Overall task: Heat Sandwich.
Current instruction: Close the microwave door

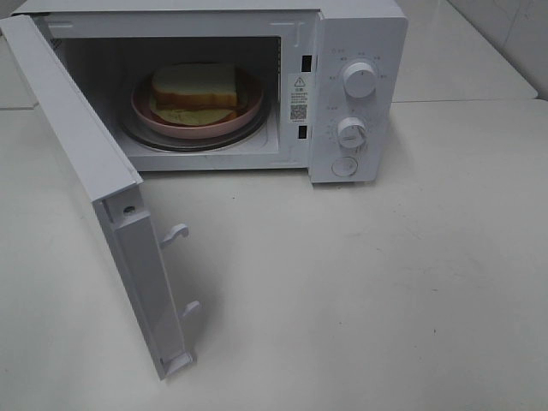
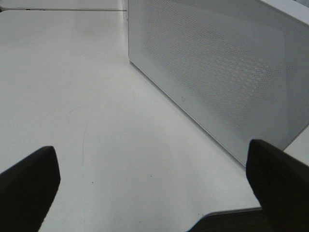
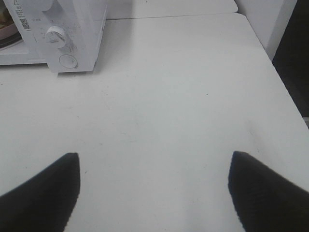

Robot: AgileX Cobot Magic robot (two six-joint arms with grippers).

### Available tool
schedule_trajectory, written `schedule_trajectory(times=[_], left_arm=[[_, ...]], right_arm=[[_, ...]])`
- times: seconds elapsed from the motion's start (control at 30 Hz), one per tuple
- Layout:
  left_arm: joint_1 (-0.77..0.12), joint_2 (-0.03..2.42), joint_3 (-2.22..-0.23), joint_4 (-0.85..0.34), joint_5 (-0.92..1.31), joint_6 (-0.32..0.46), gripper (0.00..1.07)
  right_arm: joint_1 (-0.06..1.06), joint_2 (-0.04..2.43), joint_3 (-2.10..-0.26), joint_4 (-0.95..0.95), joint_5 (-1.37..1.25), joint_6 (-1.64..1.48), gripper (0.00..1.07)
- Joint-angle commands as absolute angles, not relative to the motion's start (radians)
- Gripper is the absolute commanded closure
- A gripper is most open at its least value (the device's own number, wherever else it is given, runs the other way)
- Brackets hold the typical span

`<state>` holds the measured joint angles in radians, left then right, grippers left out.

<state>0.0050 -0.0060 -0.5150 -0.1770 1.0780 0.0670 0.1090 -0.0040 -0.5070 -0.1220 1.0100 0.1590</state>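
The left gripper (image 2: 154, 193) stands with its two black fingers (image 2: 29, 188) spread wide, nothing between them but the bare white tabletop (image 2: 82, 106). The right gripper (image 3: 154, 193) likewise has its dark fingers (image 3: 265, 193) parted and released, with only table surface in the gap. Neither gripper touches anything, and neither shows in the high view. Beyond the left gripper, the left wrist view shows the outer face of the white microwave door (image 2: 217, 77), a pale panel with a fine dotted mesh window, standing upright on the table. Beyond the right gripper, well apart from it, is the front corner of the white boxy microwave oven (image 3: 82, 29), with a round white dial (image 3: 56, 36) and a round button (image 3: 67, 60) below it. In the high view the door is swung fully open on the left side of the oven, its two latch hooks (image 1: 174, 233) pointing out from its free edge. Inside the open cavity the sandwich (image 1: 195, 90), thick white bread with a tan crust and a pale yellow-green layer, lies on a round pink plate (image 1: 205, 131), which sits on the glass turntable (image 1: 197, 145). The control panel to the right of the cavity carries two dials, one above the other.
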Motion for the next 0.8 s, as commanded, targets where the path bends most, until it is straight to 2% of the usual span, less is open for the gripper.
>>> schedule_trajectory(times=[0.03, 0.8], left_arm=[[0.000, -0.019, -0.514, -0.183, 1.073, 0.062, 0.09], [0.000, 0.001, -0.514, -0.187, 1.072, 0.062, 0.09]], right_arm=[[0.103, -0.031, -0.503, -0.121, 0.997, 0.150, 0.31], [0.103, -0.031, -0.503, -0.121, 0.997, 0.150, 0.31]])
